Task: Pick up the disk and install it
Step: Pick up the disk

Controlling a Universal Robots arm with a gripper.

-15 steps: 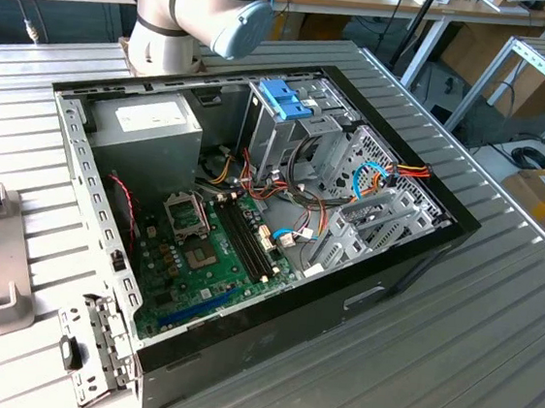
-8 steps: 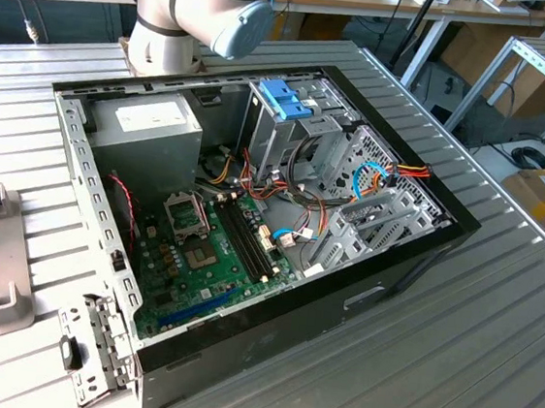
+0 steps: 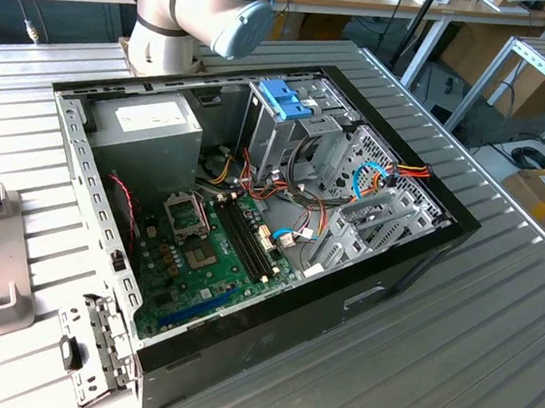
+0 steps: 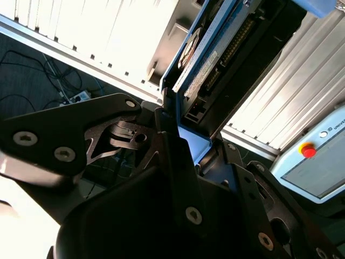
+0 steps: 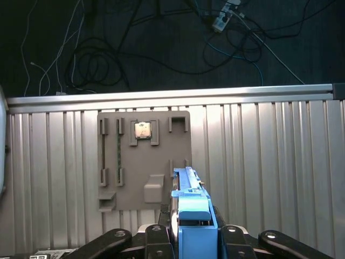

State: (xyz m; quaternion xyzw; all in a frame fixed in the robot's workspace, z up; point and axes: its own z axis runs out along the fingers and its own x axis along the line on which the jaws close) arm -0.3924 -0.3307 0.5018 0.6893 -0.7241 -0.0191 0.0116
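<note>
Black claw [image 5: 194, 231] clenched on the disk [image 5: 190, 202], its fingers [image 4: 168, 129] pressed to the drive's blue carrier frame and holding it edge-on in the air above the ribbed metal table [image 5: 269, 162], as seen in both wrist views. Below it, a grey fixture plate [image 5: 143, 162] carrying a small square chip [image 5: 142, 130] lies near the table's edge. In the exterior view, an open computer case [image 3: 339, 309] sits mid-table beside the arm's base [image 3: 168, 42].
</note>
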